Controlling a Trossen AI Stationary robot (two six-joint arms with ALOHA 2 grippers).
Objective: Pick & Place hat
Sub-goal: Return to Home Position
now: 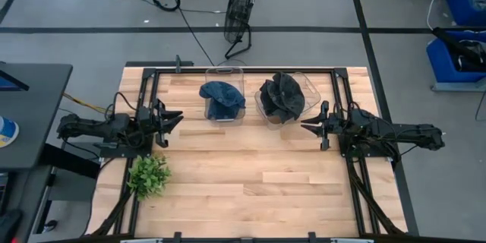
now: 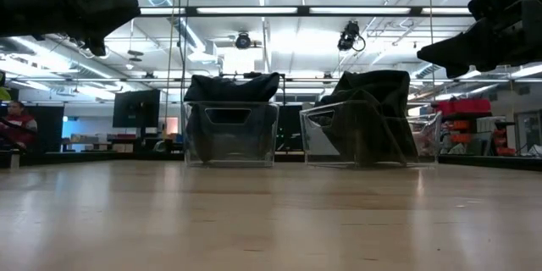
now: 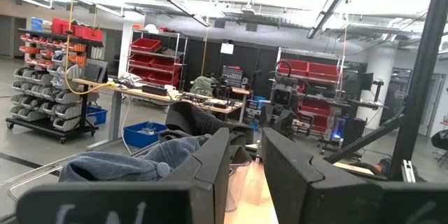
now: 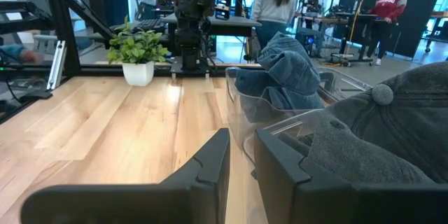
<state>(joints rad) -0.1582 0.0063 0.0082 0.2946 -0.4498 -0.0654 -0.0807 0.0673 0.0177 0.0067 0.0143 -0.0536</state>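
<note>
Two clear bins stand side by side at the far middle of the table. The left bin (image 1: 225, 91) holds a blue denim hat (image 1: 222, 99), which the right wrist view also shows as a blue denim hat (image 4: 283, 70). The right bin (image 1: 292, 118) holds a dark grey hat (image 1: 282, 96), seen close as a dark grey hat (image 4: 392, 133) with a button on top. My left gripper (image 1: 173, 119) hovers at the table's left side, pointing toward the bins. My right gripper (image 1: 310, 125) hovers at the right side, just beside the grey hat's bin. Both stand a little open, with nothing between the fingers.
A small potted plant (image 1: 149, 175) stands near the table's left front. Black frame rails (image 1: 148, 76) run along the left, right and far edges. A floor fan (image 1: 239, 11) stands beyond the far edge. Bare wood lies between the arms and toward the near edge.
</note>
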